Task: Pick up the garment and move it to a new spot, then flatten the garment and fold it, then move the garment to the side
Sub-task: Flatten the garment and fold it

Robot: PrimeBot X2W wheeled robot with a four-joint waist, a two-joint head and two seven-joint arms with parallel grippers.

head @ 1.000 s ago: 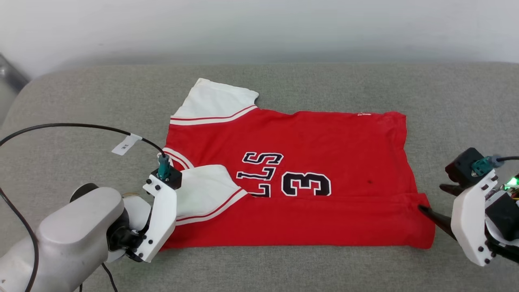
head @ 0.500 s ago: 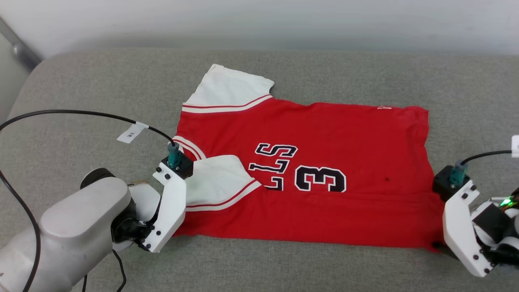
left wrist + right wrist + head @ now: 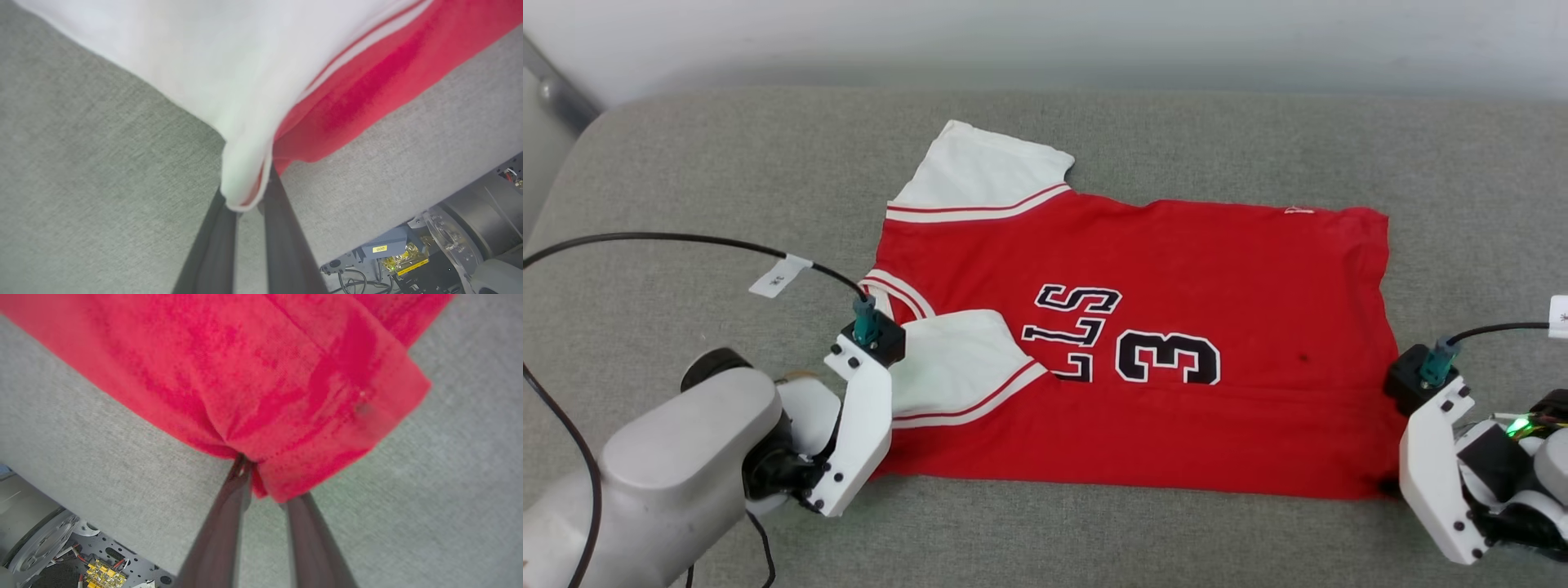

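Red limp garment (image 3: pixel 1176 278). The left fingers (image 3: pixel 214 249) clench its sleeve (image 3: pixel 229 81); the right fingers (image 3: pixel 222 539) straddle the hem corner (image 3: pixel 286 477), grip unclear.

Right pincer (image 3: pixel 265 484) onto garment (image 3: pixel 286 375) corner

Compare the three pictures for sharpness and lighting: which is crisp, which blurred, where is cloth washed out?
Head view: evenly lit and crisp, lettering on the garment readable. Left wrist view: the white sleeve is close, blurred and washed out. Right wrist view: the red cloth looks soft, its weave smeared.
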